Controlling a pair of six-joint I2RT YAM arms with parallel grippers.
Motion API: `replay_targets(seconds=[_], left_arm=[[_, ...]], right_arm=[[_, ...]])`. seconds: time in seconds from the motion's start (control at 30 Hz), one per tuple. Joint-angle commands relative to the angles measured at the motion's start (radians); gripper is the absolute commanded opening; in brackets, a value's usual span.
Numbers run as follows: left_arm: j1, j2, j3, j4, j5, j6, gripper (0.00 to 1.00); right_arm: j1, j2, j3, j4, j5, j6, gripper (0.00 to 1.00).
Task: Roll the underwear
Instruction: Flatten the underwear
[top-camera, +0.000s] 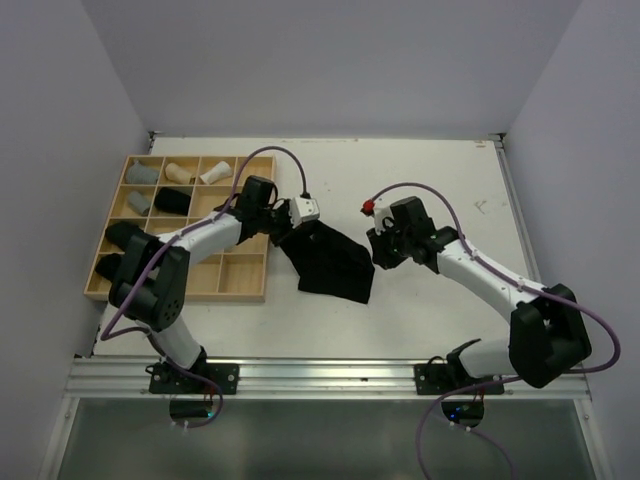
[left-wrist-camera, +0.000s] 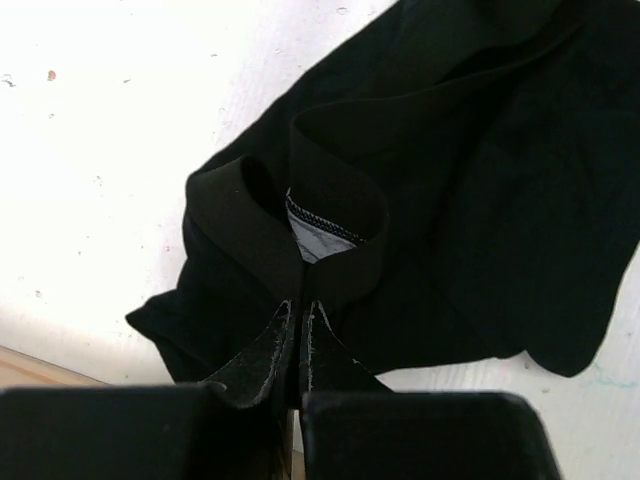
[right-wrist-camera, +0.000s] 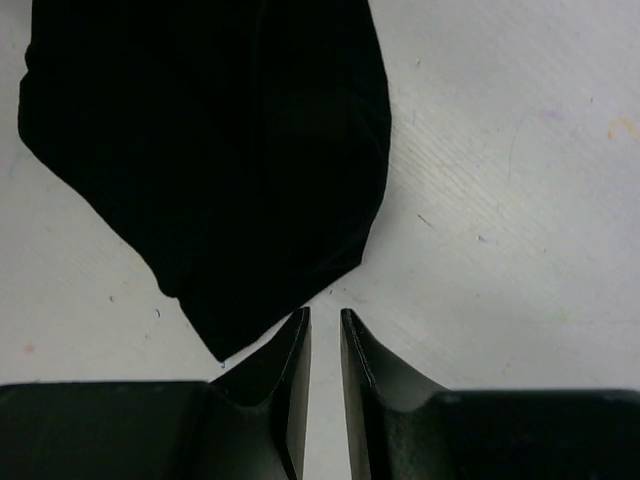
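A limp black underwear (top-camera: 330, 262) lies spread on the white table between the two arms. My left gripper (top-camera: 283, 232) is at its upper left corner, shut on the folded waistband (left-wrist-camera: 330, 220); a white label shows inside the fold. In the left wrist view the closed fingertips (left-wrist-camera: 300, 305) pinch the black cloth (left-wrist-camera: 480, 200). My right gripper (top-camera: 378, 250) sits just off the cloth's right edge. Its jaws (right-wrist-camera: 325, 315) stand a narrow gap apart over bare table, with nothing between them, and the black underwear (right-wrist-camera: 220, 150) lies just ahead and to the left.
A wooden grid tray (top-camera: 175, 296) stands at the left, partly under the left arm. Its cells hold rolled underwear: grey (top-camera: 142, 174), beige (top-camera: 179, 173), white (top-camera: 214, 172) and black (top-camera: 172, 200) rolls. Walls close in the table's back and sides.
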Motion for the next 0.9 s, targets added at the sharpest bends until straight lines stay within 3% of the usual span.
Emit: replay_targets(seconds=[0.0, 0.2, 0.43, 0.87], left_arm=[[0.014, 0.041, 0.084, 0.000, 0.030, -0.047, 0.00], [0.017, 0.089, 0.131, -0.020, 0.039, -0.058, 0.00], [0.024, 0.101, 0.136, -0.015, 0.045, -0.073, 0.00], [0.037, 0.132, 0.160, -0.015, 0.039, -0.064, 0.02]], right_arm=[[0.007, -0.005, -0.014, 0.222, -0.050, -0.143, 0.22], [0.009, 0.084, 0.021, 0.180, -0.128, -0.229, 0.26], [0.021, 0.132, 0.021, 0.173, -0.162, -0.252, 0.40], [0.055, 0.251, 0.061, 0.170, -0.127, -0.247, 0.40]])
